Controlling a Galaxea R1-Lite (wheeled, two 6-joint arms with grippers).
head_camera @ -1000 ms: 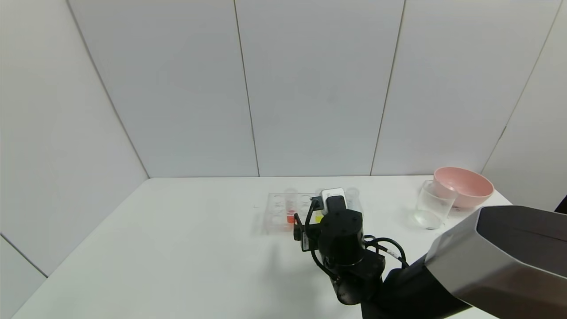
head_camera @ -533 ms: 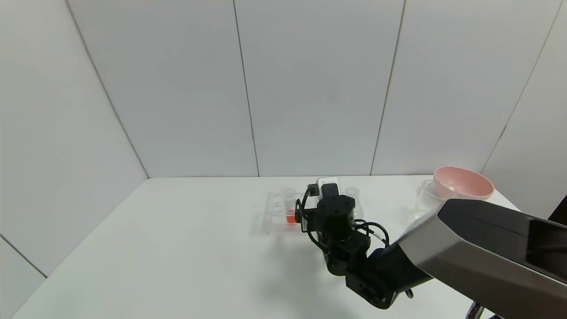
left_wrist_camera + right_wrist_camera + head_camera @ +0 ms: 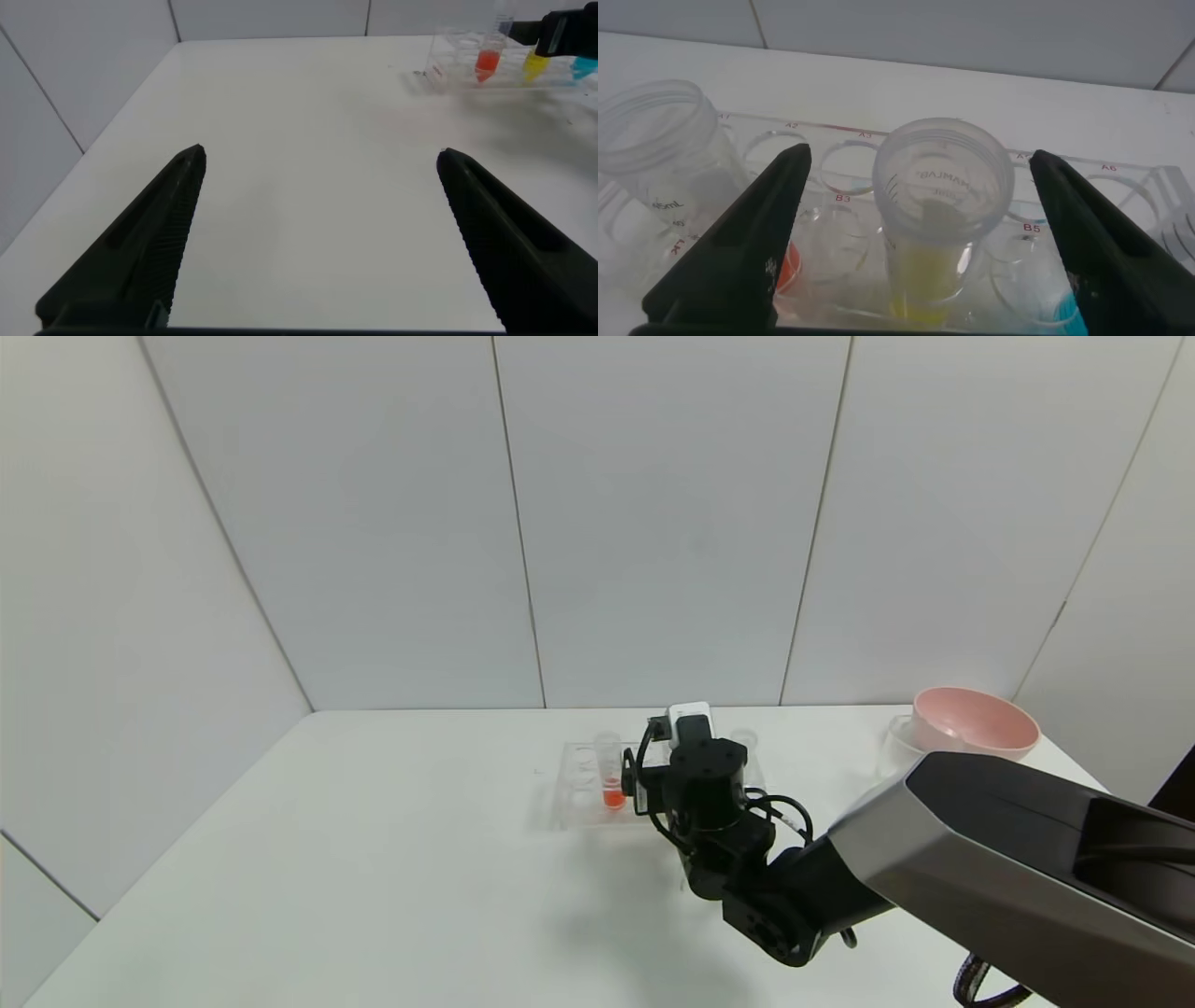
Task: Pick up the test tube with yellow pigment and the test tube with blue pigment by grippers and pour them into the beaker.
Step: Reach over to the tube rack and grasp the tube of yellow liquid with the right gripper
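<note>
Over the clear rack in the middle of the table, the right hand is hanging wide open, its fingers flanking the yellow tube without touching it. The blue tube is standing in the rack just right of the yellow one, the orange-red tube to its left. The beaker is sitting far right beside the pink bowl. The left hand is idling open over the near left of the table, holding nothing.
</note>
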